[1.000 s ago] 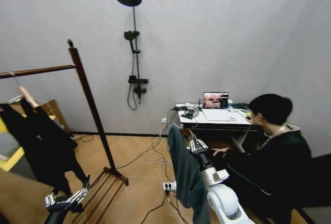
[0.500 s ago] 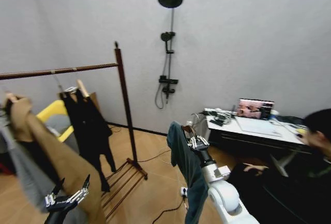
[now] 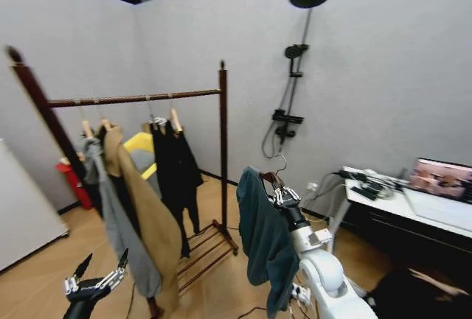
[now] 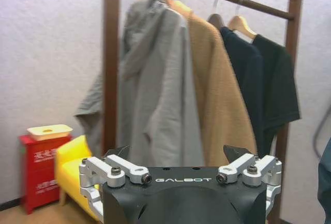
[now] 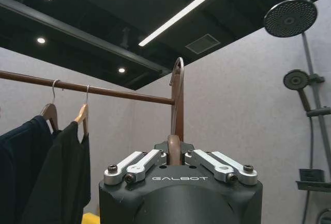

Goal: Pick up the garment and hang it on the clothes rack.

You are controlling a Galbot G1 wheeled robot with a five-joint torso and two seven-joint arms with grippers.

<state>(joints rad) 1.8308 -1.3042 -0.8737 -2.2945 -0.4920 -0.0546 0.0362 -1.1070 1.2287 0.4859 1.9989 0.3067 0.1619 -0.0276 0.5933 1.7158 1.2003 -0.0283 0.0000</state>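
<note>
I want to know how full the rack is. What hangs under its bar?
Under the clothes rack bar: a grey hooded coat, a tan coat and two dark garments. The dark garment behind the tan coat is mostly covered.

clothes rack (image 3: 222,153) is standing left of centre, clear of the back wall; grey hooded coat (image 3: 122,219), tan coat (image 3: 151,219) and two dark garments are hanging on its bar, left to right; garment (image 3: 262,242) is hanging right of rack, apart from it; shower stand (image 3: 293,76) is sitting behind; desk (image 3: 409,205) is sitting far right
</note>
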